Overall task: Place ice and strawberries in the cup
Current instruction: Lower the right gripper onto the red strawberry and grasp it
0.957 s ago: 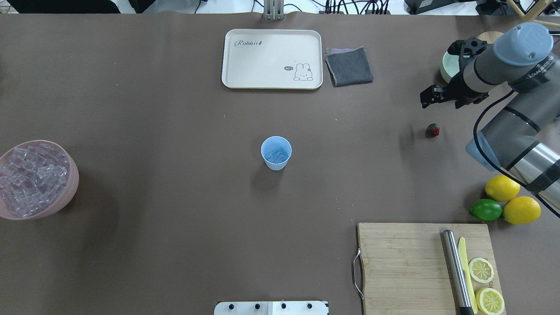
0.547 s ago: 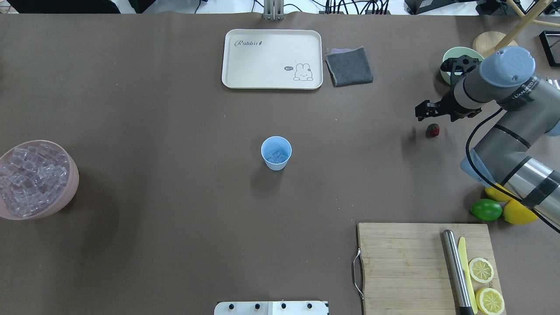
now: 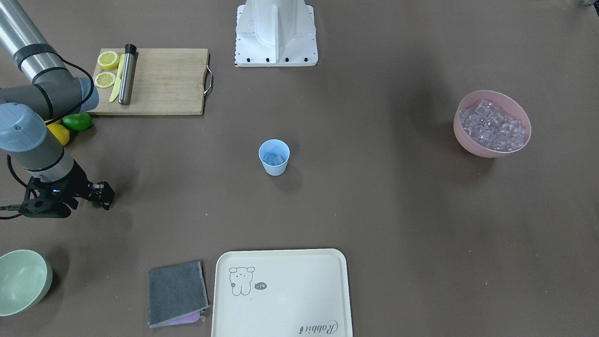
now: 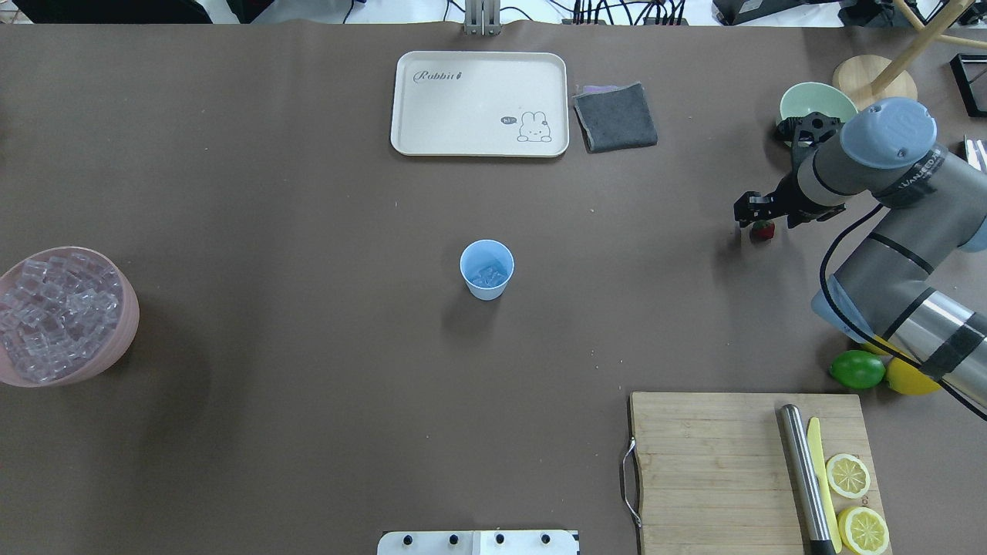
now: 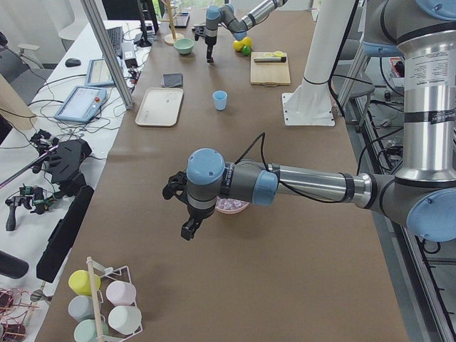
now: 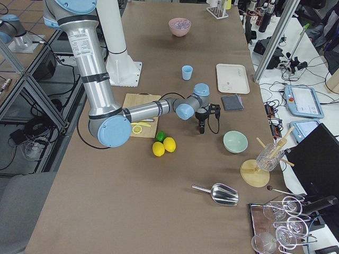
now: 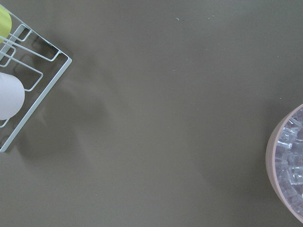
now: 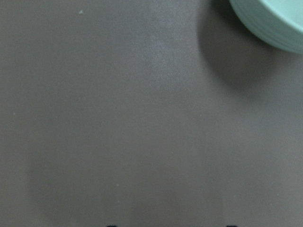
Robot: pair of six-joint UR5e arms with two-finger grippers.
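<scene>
Overhead view of a brown table [image 4: 308, 231]. At the far right, the right gripper [image 4: 756, 219] has come down and in over the last second. It had been hanging higher, in front of the pale green bowl [image 4: 811, 99], and it is now directly over the strawberry [image 4: 762, 231], partly covering it. The bowl is now in plain sight. The strawberry has not moved. It lies on the bare table well to the right of the cup [image 4: 486, 268], with only its red lower half showing beneath the black fingers. The gripper's jaws look spread and have hold of nothing (in the right wrist view only two dark tips show, far apart at the bottom edge, with empty table between them). The light blue cup stands upright in the middle of the table as before, with a few cubes of ice [image 4: 489, 275] in the bottom. Many more cubes fill the pink bowl [image 4: 129, 312] at the left edge. The left gripper [image 5: 187, 229] hangs over the table near that bowl. It is out of the overhead view and shows only from the side, so it is not possible to tell how far its fingers are open. Judging from this, the ice step looks done and the berry pick is about to begin: the jaws need to close on the strawberry before it can be carried to the cup.
</scene>
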